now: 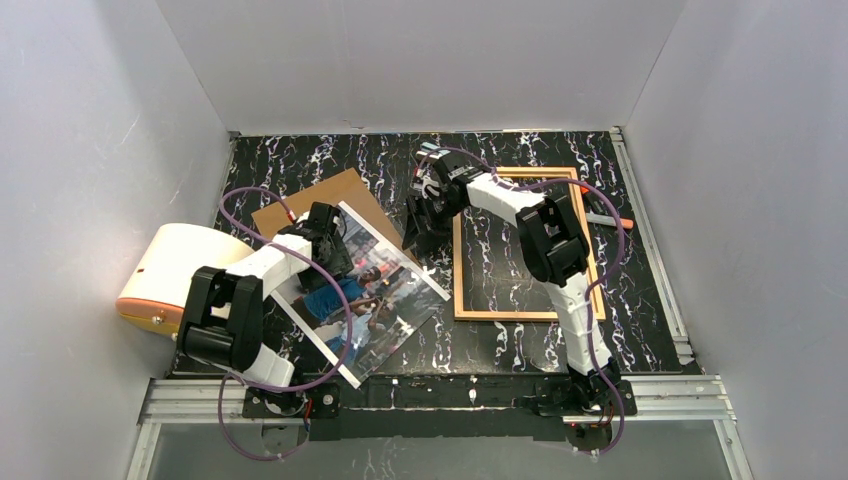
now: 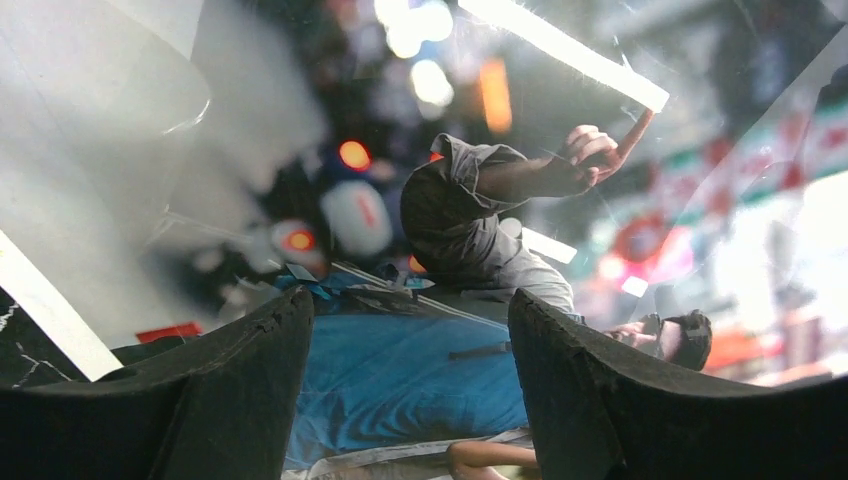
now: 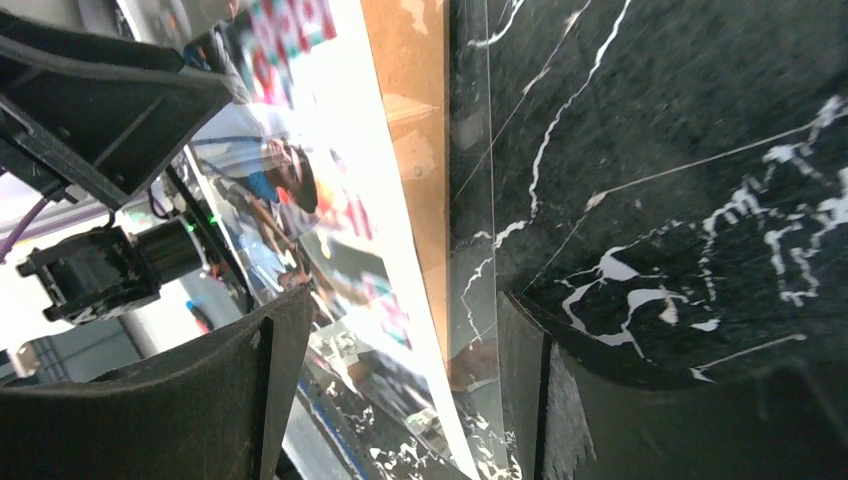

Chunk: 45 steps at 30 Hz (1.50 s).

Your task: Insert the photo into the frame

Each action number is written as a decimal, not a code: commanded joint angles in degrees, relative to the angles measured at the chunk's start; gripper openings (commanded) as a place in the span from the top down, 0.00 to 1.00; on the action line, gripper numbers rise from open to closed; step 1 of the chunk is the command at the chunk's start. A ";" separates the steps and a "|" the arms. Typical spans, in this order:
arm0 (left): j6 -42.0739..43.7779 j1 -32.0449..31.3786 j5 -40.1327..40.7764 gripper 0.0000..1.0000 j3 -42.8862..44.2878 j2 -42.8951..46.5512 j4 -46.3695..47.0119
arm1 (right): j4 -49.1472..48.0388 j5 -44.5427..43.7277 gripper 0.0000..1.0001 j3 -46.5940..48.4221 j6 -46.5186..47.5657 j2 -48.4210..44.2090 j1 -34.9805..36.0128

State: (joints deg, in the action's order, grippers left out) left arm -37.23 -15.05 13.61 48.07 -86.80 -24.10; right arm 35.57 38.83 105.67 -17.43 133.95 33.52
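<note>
Top view: the photo [image 1: 385, 300] lies flat and skewed on the black marbled table [image 1: 300, 160], left of centre, its far part overlapping the brown backing board [image 1: 320, 200]. Its right corner sits just beside the left rail of the frame [image 1: 500, 316]; I can't tell if they touch. The frame lies flat right of centre, with the marble showing through its middle, so the photo isn't in it. My left gripper [image 1: 335, 245] hangs over the photo's far-left part. In its wrist view the fingers [image 2: 250, 360] are spread wide with only the print's surface [image 2: 480, 200] below them and nothing clamped; contact with the paper is unclear. My right gripper [image 1: 420, 235] sits at the photo's far-right edge, between print and frame. Its wrist view shows the jaws wide apart over the white border [image 3: 330, 200] and a strip of board [image 3: 410, 100], with nothing pinched. A marker with an orange tip [image 1: 610, 219] lies just beyond the frame's right rail. A cream-and-orange round thing [image 1: 175, 270] sits at the far left.
</note>
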 commanded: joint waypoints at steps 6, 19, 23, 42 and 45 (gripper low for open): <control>1.55 0.43 2.11 0.34 -1.30 -2.22 -2.47 | -1.56 0.79 0.24 -6.09 -0.96 0.78 0.86; 0.43 0.38 1.60 0.36 -0.27 -4.81 -2.46 | -6.59 9.62 0.39 -11.15 -3.56 -7.44 0.28; 0.61 0.44 1.64 0.37 0.21 -5.42 -2.36 | -5.17 7.45 0.41 -10.19 -3.77 -8.48 0.09; 0.68 0.40 0.78 0.38 0.68 -6.37 -1.69 | -9.45 14.02 0.61 -9.77 -6.98 -7.29 0.40; 0.88 0.40 0.09 0.38 0.62 -5.99 -1.37 | -12.33 15.39 0.54 -8.88 -9.28 -5.66 1.27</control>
State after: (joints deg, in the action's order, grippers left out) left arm -36.01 -14.79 15.14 50.37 -90.19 -24.27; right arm 28.73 49.08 95.46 -23.53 128.57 33.54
